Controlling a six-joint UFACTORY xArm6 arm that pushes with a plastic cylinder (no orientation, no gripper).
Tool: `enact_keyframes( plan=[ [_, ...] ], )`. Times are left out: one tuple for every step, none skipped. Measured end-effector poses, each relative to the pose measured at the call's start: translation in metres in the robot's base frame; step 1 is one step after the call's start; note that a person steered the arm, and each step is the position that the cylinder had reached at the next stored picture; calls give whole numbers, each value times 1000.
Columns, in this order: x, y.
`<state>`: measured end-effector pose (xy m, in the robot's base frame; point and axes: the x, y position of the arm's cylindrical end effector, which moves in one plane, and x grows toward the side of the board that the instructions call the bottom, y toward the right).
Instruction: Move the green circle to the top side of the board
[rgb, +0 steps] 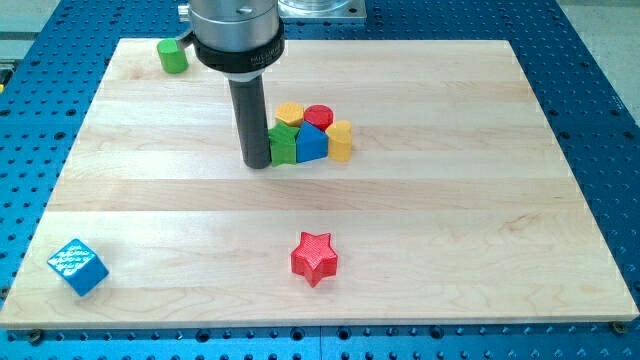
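half-hidden green block (284, 144) behind my tip (258, 163)

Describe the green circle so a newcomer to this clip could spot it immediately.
Start at the wooden board and go to its top-left corner in the view. The green circle stands there alone, a short round cylinder. The other green block is angular and packed into the central cluster, beside my tip.

Rod (250, 110) hides left part of green block (284, 144).
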<state>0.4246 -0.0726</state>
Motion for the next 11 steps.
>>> enact_keyframes(
  plan=[
    [-5,-20],
    [-6,-104],
    [-41,-137],
    [-64,-163],
    [-49,-232],
    [-96,-231],
    [-150,-205],
    [-169,-146],
    [-182,-103],
    [-200,-143],
    [-206,-221]
  ],
)
